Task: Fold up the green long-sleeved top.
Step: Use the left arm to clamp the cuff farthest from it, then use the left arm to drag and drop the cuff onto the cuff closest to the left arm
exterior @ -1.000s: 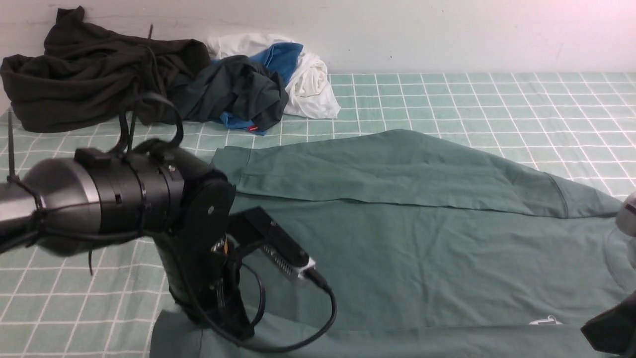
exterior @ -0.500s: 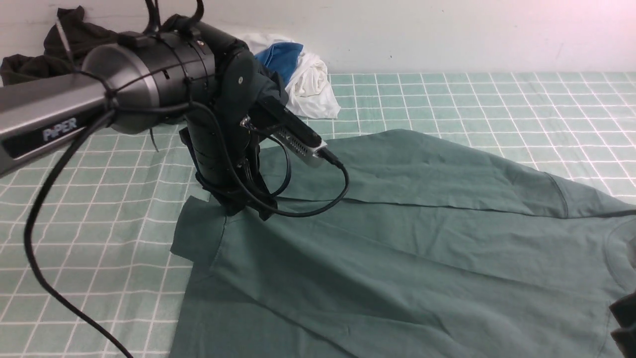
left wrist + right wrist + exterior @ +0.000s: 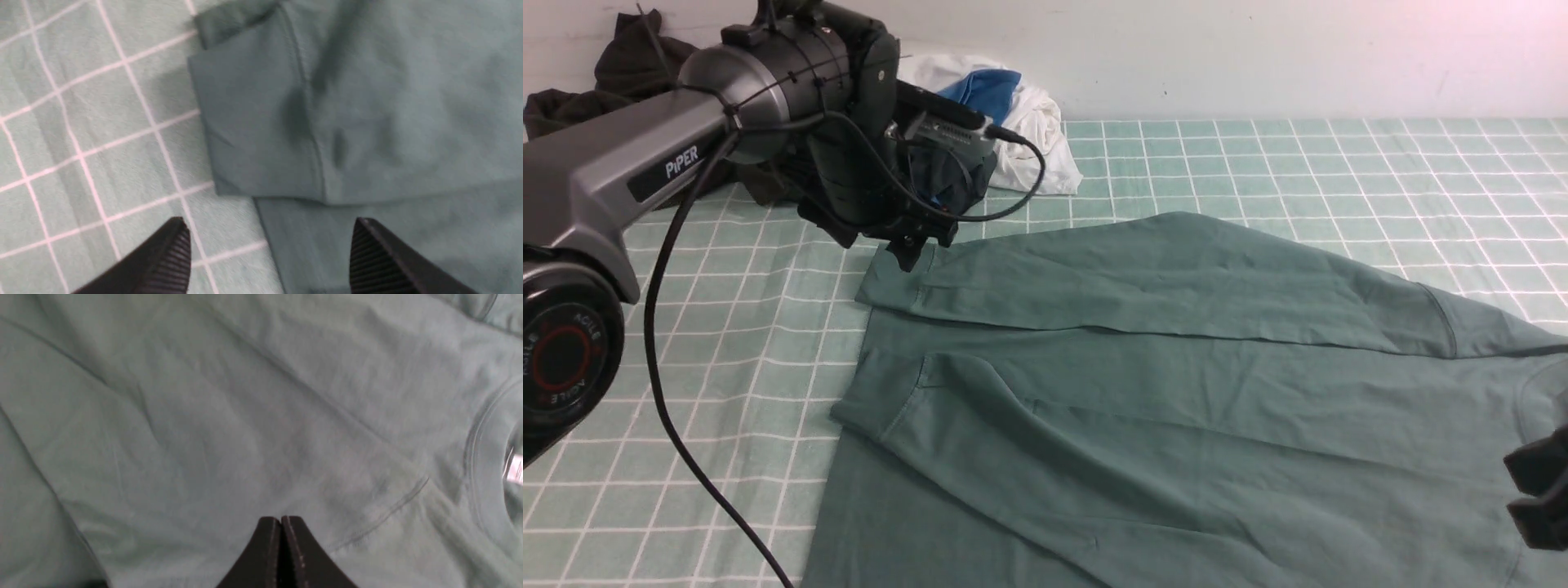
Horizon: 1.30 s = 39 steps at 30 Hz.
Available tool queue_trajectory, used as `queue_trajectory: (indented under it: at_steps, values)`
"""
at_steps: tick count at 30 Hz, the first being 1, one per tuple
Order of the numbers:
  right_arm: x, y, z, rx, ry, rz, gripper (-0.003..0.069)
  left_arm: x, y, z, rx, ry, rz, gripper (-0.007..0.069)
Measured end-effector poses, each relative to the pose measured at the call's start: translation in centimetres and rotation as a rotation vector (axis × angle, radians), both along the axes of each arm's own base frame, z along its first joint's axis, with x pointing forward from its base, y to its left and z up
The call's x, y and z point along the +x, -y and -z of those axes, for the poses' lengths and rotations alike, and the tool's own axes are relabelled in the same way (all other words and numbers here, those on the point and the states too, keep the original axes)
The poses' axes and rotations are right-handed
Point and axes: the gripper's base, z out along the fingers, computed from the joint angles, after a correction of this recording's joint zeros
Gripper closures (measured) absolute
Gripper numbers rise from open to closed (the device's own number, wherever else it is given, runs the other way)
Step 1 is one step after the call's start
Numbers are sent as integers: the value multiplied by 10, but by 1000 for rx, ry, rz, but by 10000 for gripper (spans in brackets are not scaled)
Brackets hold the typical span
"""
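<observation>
- Green long-sleeved top (image 3: 1176, 392): spread flat on the checked cloth (image 3: 1258, 163), filling the near and right part of the table. The neck opening lies toward the right, with a white label (image 3: 515, 468) showing in the right wrist view.
- Far sleeve (image 3: 1176, 278): lies straight along the garment's far edge, and its cuff (image 3: 894, 278) points left.
- Near sleeve (image 3: 1029, 441): lies slantwise over the body panel, and its cuff (image 3: 878, 400) is at the garment's left edge.
- Left gripper (image 3: 913, 245): hovers well above the table, near the far cuff. Its two ribbed fingers (image 3: 171, 253) are spread wide, with nothing between them.
- Right gripper (image 3: 281, 526): sits over the body panel near the collar, fingers pressed together. The tips do not touch the fabric.
- Dark garment (image 3: 564, 114): heaped against the wall at far left, partly hidden behind the left arm.
- White and blue garments (image 3: 1029, 131): bundled beside the dark one, well apart from the green top.
</observation>
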Motion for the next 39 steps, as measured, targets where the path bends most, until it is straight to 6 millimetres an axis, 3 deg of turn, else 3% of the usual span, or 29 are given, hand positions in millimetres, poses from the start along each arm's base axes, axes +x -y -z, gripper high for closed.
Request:
queue_trajectory:
  at_steps: [1,8,13,18,20,25,27,30,31,32,33,34,35,37,39]
  values:
    - [3,-1,-2,12,38,-2,662,11,-12,14,-23,-5,-47,144]
    - [10,-3,-6,36,114,-5,661,31,-26,61,-89,-22,-121,200]
    - [17,-6,1,25,80,-6,661,33,-22,63,-128,-6,-126,341]
    - [24,-8,10,12,36,-5,661,33,-21,62,-138,-9,-101,564]
    - [26,-8,12,9,28,-5,659,33,-20,62,-136,-11,-89,598]
    - [26,-8,12,9,26,-5,659,31,-21,54,-121,-19,-59,601]
    - [26,-8,12,9,26,-5,659,27,-19,38,-121,-16,-51,601]
    - [26,-8,12,9,26,-5,659,11,-9,-7,-133,6,-27,601]
    - [26,-8,12,9,26,-5,659,9,-8,-10,-135,6,-24,601]
    - [26,-8,12,9,26,-5,659,-8,-2,-40,-156,5,-5,601]
    - [26,-8,12,9,26,-5,659,-10,-1,-44,-158,5,-4,601]
    - [26,-8,12,9,24,-5,659,-28,2,-67,-184,-3,10,601]
    - [26,-8,12,9,24,-5,659,-30,3,-72,-190,6,12,601]
    - [24,-8,11,12,30,-5,659,-65,-2,-99,-228,8,-1,601]
    - [21,-7,7,23,41,-3,659,-89,-8,-102,-239,-4,-23,601]
